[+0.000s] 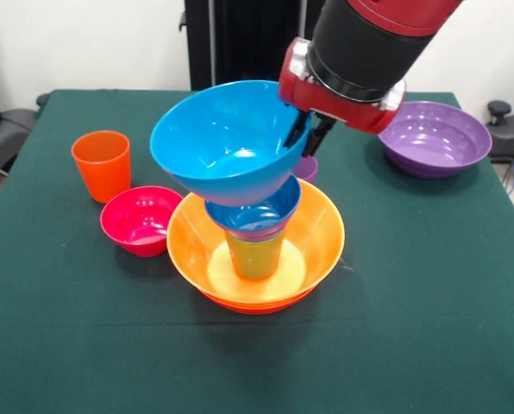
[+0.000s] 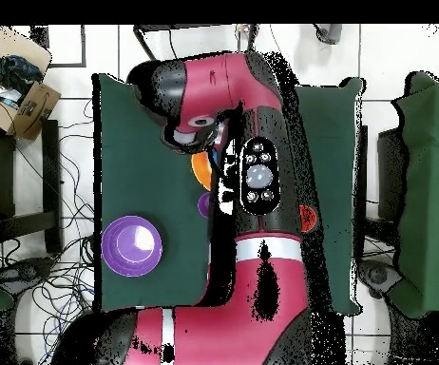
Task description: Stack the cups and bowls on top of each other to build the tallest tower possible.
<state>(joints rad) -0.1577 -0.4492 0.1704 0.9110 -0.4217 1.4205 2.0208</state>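
The tower stands mid-table in the front view. Its base is the yellow-orange bowl, nested in the orange-red bowl. The lime green cup stands in it, with a small blue bowl on top. The large sky-blue bowl is held tilted above that, its mouth facing the camera. My gripper is shut on its far right rim, one finger inside and one outside. The purple cup peeks out behind the tower. The orange cup and magenta bowl stand to the left. The purple bowl is at the far right.
The green cloth table fills the front view. In the overhead view the arm covers the tower. Only the purple bowl, bits of the purple and orange cups and an orange rim show. Cardboard boxes lie off the table.
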